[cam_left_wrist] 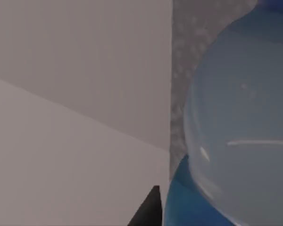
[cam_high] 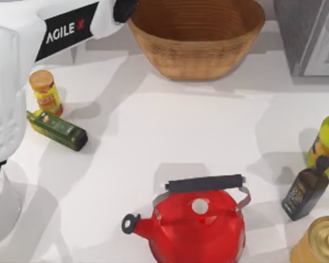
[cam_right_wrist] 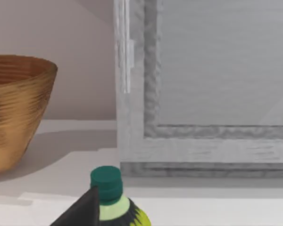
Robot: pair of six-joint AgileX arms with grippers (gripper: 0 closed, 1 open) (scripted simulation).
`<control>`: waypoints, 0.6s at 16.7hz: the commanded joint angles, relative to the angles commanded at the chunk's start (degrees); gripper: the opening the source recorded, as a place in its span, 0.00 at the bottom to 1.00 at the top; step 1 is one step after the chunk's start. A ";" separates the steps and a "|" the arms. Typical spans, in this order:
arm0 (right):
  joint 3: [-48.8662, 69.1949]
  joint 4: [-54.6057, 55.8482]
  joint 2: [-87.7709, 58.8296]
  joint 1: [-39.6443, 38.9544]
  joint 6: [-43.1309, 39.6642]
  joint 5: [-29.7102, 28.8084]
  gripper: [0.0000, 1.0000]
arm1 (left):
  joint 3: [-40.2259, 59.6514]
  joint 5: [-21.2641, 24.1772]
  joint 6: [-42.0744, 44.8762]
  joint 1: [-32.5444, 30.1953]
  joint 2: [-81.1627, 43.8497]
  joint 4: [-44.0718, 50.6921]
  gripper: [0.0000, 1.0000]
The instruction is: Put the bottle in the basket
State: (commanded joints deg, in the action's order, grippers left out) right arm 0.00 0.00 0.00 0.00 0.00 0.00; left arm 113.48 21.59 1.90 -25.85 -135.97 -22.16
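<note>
Bottle up close at the left wrist

Up close, the left wrist view shows the bottle (cam_left_wrist: 236, 132), its clear body and blue lower part beside a dark fingertip (cam_left_wrist: 148, 212); its long axis cannot be read. From above, the left arm reaches the basket's (cam_high: 208, 60) rim. The left hand apparently holds the bottle; whether the right hand grips cannot be told. The right wrist view shows a green-capped bottle (cam_right_wrist: 111, 200).

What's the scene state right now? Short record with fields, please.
left arm: reaches over the table's far left, its tool end at the basket's left rim
bottle: clear body with blue lower part close before the left wrist camera, apparently held
basket: far centre of the table, upright
right tool: a dark fingertip shows near a green-capped bottle
clutter: red kettle near centre; lying olive oil bottle at left; dark black-capped bottle at right
</note>
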 joint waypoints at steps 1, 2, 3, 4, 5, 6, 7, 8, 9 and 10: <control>0.00 0.00 0.00 0.00 0.00 0.00 1.00 | 0.00 0.00 0.00 0.00 0.00 0.00 0.60; 0.00 0.00 0.00 0.00 0.00 0.00 1.00 | 0.00 0.00 0.00 0.00 0.00 0.00 0.68; 0.00 0.00 0.00 0.00 0.00 0.00 1.00 | 0.00 0.00 0.00 0.00 0.00 0.00 0.75; 0.00 0.00 0.00 0.00 0.00 0.00 1.00 | 0.00 0.00 0.00 0.00 0.00 0.00 0.83; 0.00 0.00 0.00 0.00 0.00 0.00 1.00 | 0.00 0.00 0.00 0.00 0.00 0.00 0.90; 0.00 0.00 0.00 0.00 0.00 0.00 1.00 | 0.00 0.00 0.00 0.00 0.00 0.00 0.98; 0.00 0.00 0.00 0.00 0.00 0.00 1.00 | 0.00 0.00 0.00 0.00 0.00 0.00 1.00; 0.00 0.00 0.00 0.00 0.00 0.00 1.00 | 0.00 0.00 0.00 0.00 0.00 0.00 1.00; 0.00 0.00 0.00 0.00 0.00 0.00 1.00 | 0.00 0.00 0.00 0.00 0.00 0.00 1.00; 0.00 0.00 0.00 0.00 0.00 0.00 1.00 | 0.00 0.00 0.00 0.00 0.00 0.00 1.00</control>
State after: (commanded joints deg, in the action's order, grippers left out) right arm 0.00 0.00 0.00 0.00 0.00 0.00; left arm 113.48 21.59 1.90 -25.85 -135.97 -22.16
